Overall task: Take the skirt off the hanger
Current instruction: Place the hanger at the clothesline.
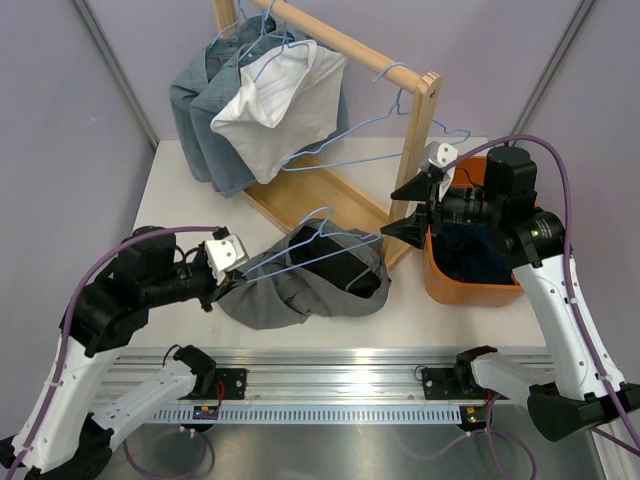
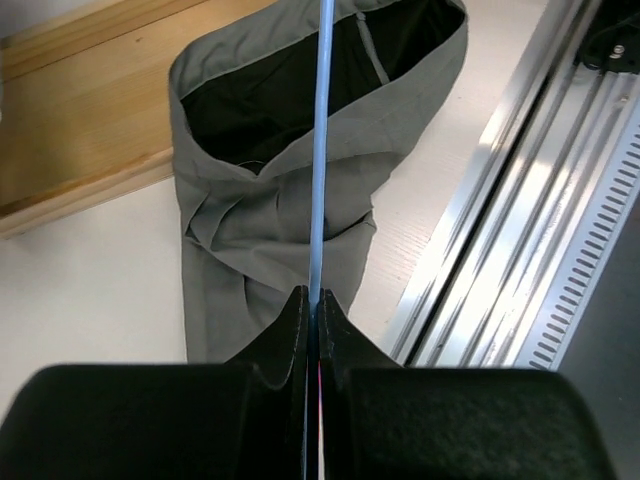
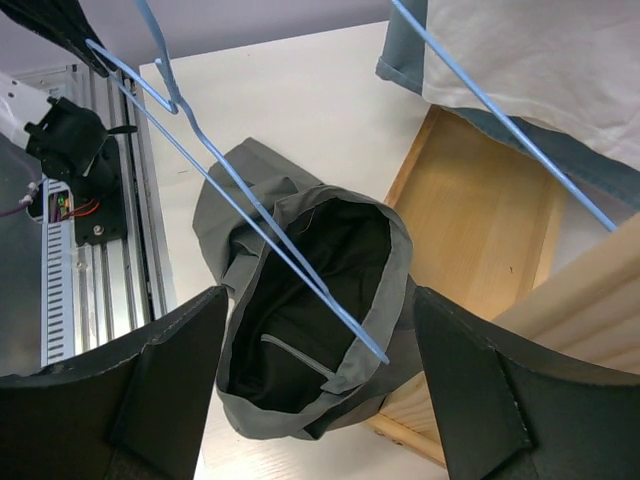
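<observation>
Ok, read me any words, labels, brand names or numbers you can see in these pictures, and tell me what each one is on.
None: no text can be read in any of the three views.
The grey skirt, blue hanger, wooden rack and orange bin show no label or print.
The small board by the metal rail is too small and blurred to show any marking.

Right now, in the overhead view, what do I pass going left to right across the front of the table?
left gripper → grey skirt → right gripper → orange bin
</observation>
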`<action>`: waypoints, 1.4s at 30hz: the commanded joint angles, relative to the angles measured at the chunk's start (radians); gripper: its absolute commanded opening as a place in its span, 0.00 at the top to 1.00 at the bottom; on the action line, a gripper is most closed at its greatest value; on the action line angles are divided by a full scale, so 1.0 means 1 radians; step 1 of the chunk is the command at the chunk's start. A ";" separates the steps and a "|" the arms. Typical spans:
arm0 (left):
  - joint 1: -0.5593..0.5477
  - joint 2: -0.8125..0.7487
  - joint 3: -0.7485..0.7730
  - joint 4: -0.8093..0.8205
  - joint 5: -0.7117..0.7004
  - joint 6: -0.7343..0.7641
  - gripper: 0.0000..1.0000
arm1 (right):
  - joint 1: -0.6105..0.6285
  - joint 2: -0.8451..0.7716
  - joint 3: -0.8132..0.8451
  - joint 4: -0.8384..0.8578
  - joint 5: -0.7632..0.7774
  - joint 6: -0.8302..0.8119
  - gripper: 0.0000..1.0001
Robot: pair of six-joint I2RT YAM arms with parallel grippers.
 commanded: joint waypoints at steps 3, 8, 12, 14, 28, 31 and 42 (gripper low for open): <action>0.006 -0.020 -0.018 0.050 -0.120 -0.031 1.00 | -0.041 -0.017 -0.001 0.072 -0.041 0.064 0.18; 0.006 -0.055 -0.079 0.118 -0.206 -0.051 1.00 | -0.047 -0.022 -0.034 0.079 -0.038 0.072 0.18; 0.004 -0.075 -0.134 0.179 -0.311 -0.081 1.00 | -0.053 -0.025 -0.052 0.087 -0.034 0.077 0.18; 0.004 -0.089 -0.167 0.208 -0.341 -0.095 1.00 | -0.056 -0.025 -0.058 0.090 -0.034 0.080 0.18; 0.019 -0.158 -0.289 0.423 -0.446 -0.245 1.00 | -0.078 -0.039 -0.103 0.113 -0.029 0.098 0.18; 0.021 -0.224 -0.331 0.478 -0.457 -0.288 1.00 | -0.082 -0.043 -0.114 0.116 -0.026 0.098 0.18; 0.023 -0.203 -0.352 0.460 -0.520 -0.321 1.00 | -0.093 -0.033 -0.130 0.124 -0.037 0.097 0.18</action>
